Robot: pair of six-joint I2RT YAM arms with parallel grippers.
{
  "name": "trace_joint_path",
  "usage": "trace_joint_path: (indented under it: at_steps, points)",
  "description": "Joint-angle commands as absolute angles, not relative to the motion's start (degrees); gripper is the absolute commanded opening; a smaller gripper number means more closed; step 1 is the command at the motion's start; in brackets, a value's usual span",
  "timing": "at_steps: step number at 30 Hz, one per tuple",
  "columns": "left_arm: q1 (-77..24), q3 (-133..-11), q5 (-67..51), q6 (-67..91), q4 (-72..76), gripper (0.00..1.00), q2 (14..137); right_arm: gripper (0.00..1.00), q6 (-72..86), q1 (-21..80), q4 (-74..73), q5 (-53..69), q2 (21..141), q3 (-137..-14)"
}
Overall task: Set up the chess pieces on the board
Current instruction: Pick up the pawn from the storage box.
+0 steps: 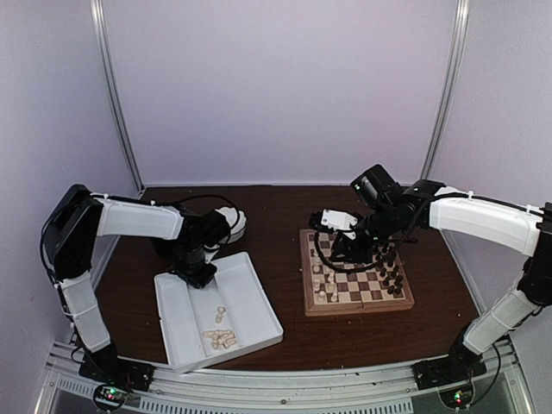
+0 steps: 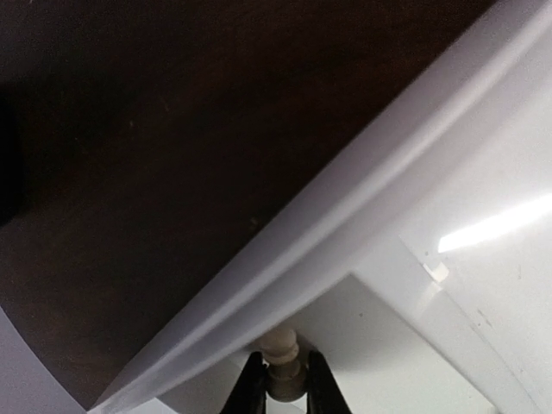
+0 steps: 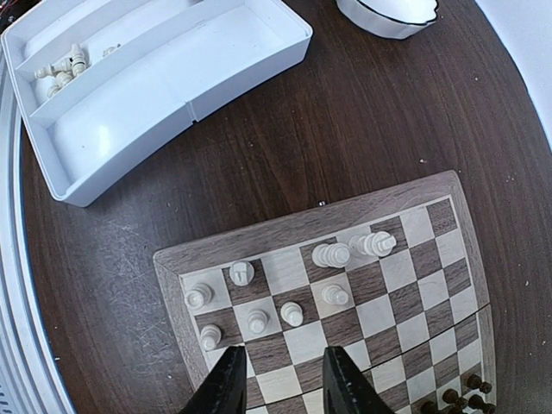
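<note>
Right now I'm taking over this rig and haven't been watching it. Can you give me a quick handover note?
The left gripper is shut on a cream piece, low inside the white tray near its rim.
The right gripper is open and empty above the board, on its cream side.
Done: about eight cream pieces stand on the board, and dark pieces line the opposite edge.
Left: carry the held piece to the board, then move the heap of cream pieces out of the tray.

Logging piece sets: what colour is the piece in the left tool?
Cream, light tan wood; the piece shows best in the left wrist view.
</note>
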State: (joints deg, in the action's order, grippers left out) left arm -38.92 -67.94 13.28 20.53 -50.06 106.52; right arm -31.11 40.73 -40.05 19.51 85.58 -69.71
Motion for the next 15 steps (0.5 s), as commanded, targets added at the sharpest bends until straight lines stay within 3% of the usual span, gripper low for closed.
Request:
trace_joint_path:
  at_steps: [1,6,10,15]
  points:
    - [-38.8,-66.0,9.8,18.5,-51.0,0.04,98.5,0.34,-30.3,40.2,-41.6,20.6,85.2,-71.4]
    - [-41.9,-65.5,4.0,14.0,-46.7,0.04,85.8,0.34,-29.4,39.0,-46.6,26.2,85.7,-77.6]
    - [-46.3,-63.1,-2.8,10.5,-35.1,0.07,78.7,0.34,-29.5,38.5,-50.1,32.0,87.7,-84.2]
    - [-50.8,-63.5,-8.4,9.4,-23.8,0.09,76.8,0.43,-23.5,38.6,-53.3,44.3,92.6,-92.5]
